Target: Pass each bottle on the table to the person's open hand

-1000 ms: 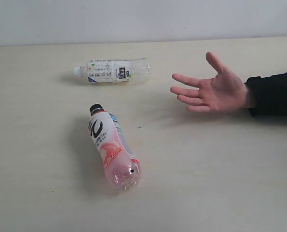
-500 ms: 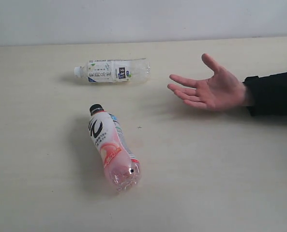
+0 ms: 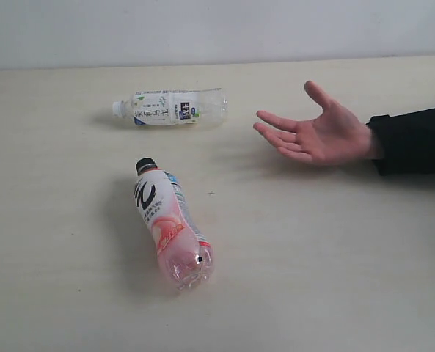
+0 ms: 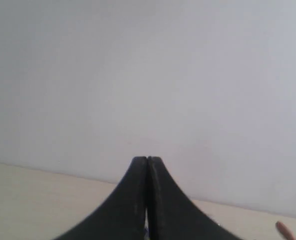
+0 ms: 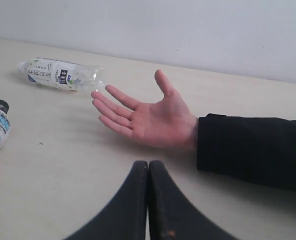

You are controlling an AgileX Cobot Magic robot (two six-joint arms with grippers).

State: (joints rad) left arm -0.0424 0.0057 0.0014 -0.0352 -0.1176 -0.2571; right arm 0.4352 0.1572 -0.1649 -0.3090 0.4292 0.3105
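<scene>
**Nothing picked up yet, both grippers empty**

Exterior view: two bottles lie on their sides on the table (image 3: 334, 279). The white-label bottle (image 3: 174, 107) is at the far side and the pink-and-white bottle (image 3: 169, 229) is nearer, black cap pointing away. The person's open hand (image 3: 321, 136) is palm up on the right, well apart from both. No arm shows here.

Left wrist view: the left gripper (image 4: 147, 161) has its jaws pressed together on nothing, facing mostly wall.

Right wrist view: the right gripper (image 5: 148, 165) is likewise clenched and empty, aimed toward the palm.

My read: the first handover hasn't started. Next, an arm needs to spread its jaws, come down across one bottle's body, grip it, then carry it to the palm.
</scene>
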